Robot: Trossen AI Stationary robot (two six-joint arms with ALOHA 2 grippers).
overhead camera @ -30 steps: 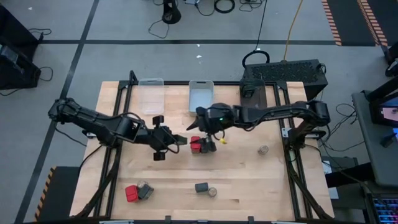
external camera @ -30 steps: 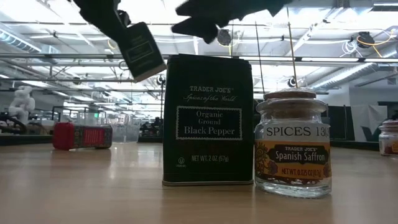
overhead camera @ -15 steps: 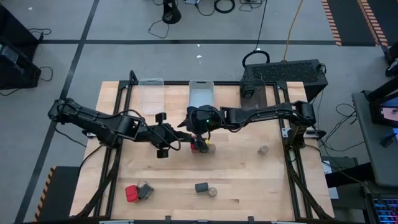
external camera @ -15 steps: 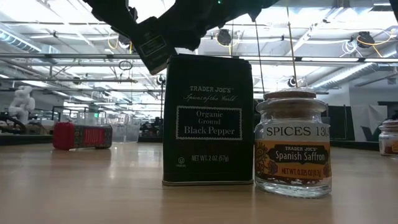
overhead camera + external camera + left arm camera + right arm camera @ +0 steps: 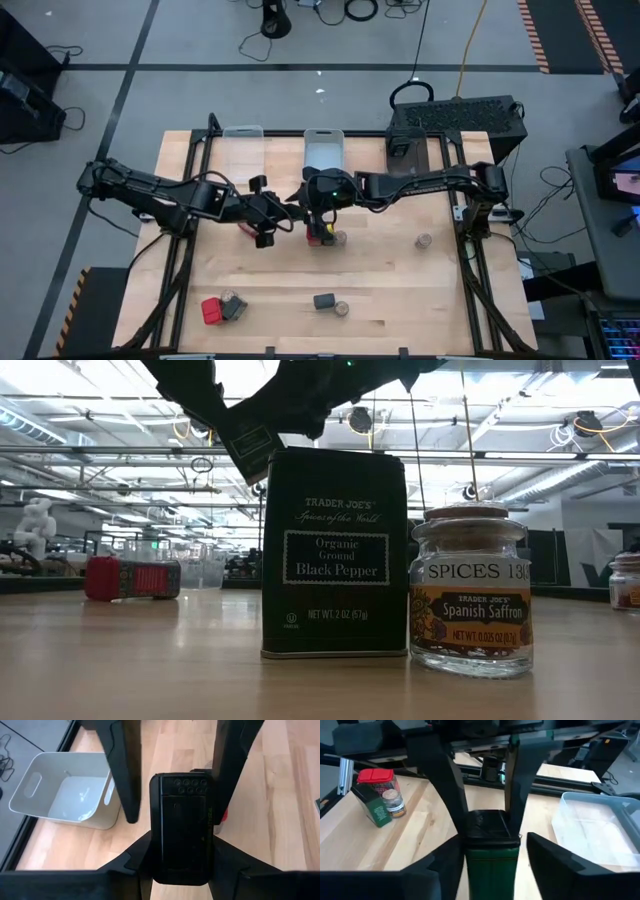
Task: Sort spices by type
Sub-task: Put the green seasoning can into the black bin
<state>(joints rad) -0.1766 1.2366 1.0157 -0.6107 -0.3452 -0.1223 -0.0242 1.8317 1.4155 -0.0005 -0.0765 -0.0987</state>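
Note:
A dark green spice tin [image 5: 490, 865] with a black shaker cap [image 5: 182, 820] hangs above the table's middle, with my left gripper [image 5: 289, 209] shut on it. My right gripper [image 5: 304, 204] faces it from the table's right. Its fingers [image 5: 445, 865] stand on either side of the tin's green body, and a narrow gap shows at one finger [image 5: 540, 855]. In the low view the tin [image 5: 250, 445] shows high up among the dark arms. Below the grippers a red spice box [image 5: 316, 238] and a small jar [image 5: 338, 237] stand on the table. My left gripper pinches the tin's black cap end [image 5: 487, 826] between its two fingers [image 5: 451, 795], one on each long side of the cap. The fingers slant down from the table's left. The tin is lifted clear, its body reaching toward my right gripper. My right gripper has one finger close against the tin's side [image 5: 468, 857]; whether it touches I cannot tell.
A white bin [image 5: 323, 150] and a clear bin [image 5: 242, 135] stand at the far edge. Near the front edge are a red box [image 5: 211, 311], a grey box with a jar [image 5: 232, 304], a black pepper tin [image 5: 334, 552] and a saffron jar [image 5: 470, 595]. Another jar [image 5: 424, 240] stands at the right.
My right gripper has gone toward the table's left, up to the tin that my left gripper holds, and its fingers now stand on both sides of the tin. The tin stays lifted clear of the table.

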